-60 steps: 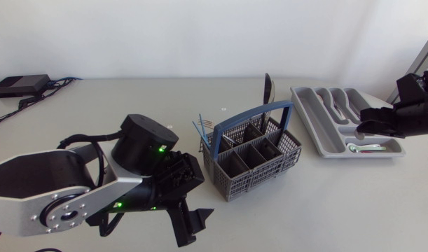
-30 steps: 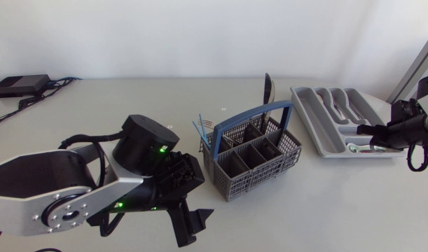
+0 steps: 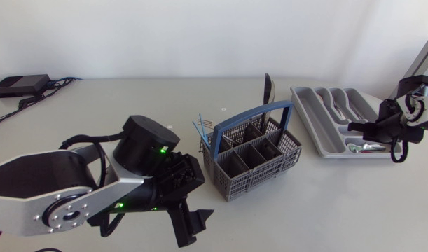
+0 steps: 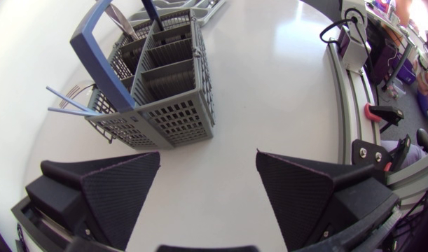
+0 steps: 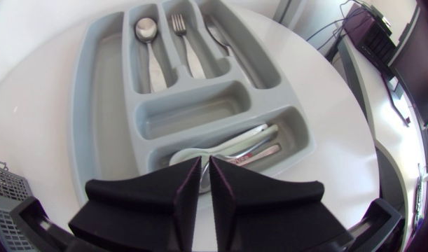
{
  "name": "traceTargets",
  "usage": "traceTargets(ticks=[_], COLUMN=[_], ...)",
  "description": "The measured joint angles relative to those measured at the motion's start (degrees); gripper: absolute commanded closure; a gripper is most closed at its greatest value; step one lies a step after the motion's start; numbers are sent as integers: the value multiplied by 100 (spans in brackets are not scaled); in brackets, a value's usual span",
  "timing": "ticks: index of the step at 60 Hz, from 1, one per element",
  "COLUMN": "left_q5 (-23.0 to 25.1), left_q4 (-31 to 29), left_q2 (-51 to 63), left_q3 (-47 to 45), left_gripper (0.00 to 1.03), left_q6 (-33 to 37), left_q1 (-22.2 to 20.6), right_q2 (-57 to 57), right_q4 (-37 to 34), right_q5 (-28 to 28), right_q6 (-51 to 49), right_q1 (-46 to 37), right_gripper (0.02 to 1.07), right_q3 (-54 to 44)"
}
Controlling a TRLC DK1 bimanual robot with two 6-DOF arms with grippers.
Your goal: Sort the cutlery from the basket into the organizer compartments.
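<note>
A grey cutlery basket (image 3: 252,150) with a blue handle stands mid-table and still holds a dark utensil (image 3: 268,89) and a blue-handled fork (image 3: 203,129). The grey organizer (image 3: 326,119) lies to its right. My right gripper (image 3: 354,128) hovers over the organizer's front compartment, where several spoons (image 5: 235,147) lie. Its fingers are almost together, with only a thin slit between them and nothing held (image 5: 205,168). The rear slots hold a spoon (image 5: 147,31), a fork (image 5: 178,28) and a knife (image 5: 217,35). My left gripper (image 3: 189,227) stands wide open and empty (image 4: 206,182), short of the basket (image 4: 157,77).
A black box (image 3: 21,84) with cables sits at the table's back left corner. Bare table lies between the basket and the organizer (image 5: 80,105).
My right arm has moved toward the organizer and come down, with its gripper now over the organizer's front compartment. The left arm has not moved.
</note>
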Motion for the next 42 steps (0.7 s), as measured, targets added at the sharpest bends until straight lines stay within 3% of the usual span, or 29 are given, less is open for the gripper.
traceTargets(ticks=[1, 5, 15, 34, 42], left_q5=[0, -2, 0, 4, 142], left_q4=[0, -2, -4, 68, 118], left_q2=[2, 4, -13, -170, 79], left_q3=[2, 0, 0, 26, 232], left_gripper=[9, 9, 9, 9, 14], left_q6=[0, 0, 0, -2, -66], left_q1=[0, 0, 98, 1075, 1685], right_q2=[22, 127, -107, -2197, -2791], right_q4=[7, 39, 42, -151, -640], right_q5=[2, 15, 7, -1224, -1626], right_q6=[0, 2, -9, -774, -1047], right_q1=[44, 251, 328, 682, 1034], right_gripper=[64, 56, 46, 47, 60], right_q3=[20, 90, -57, -1266, -1558])
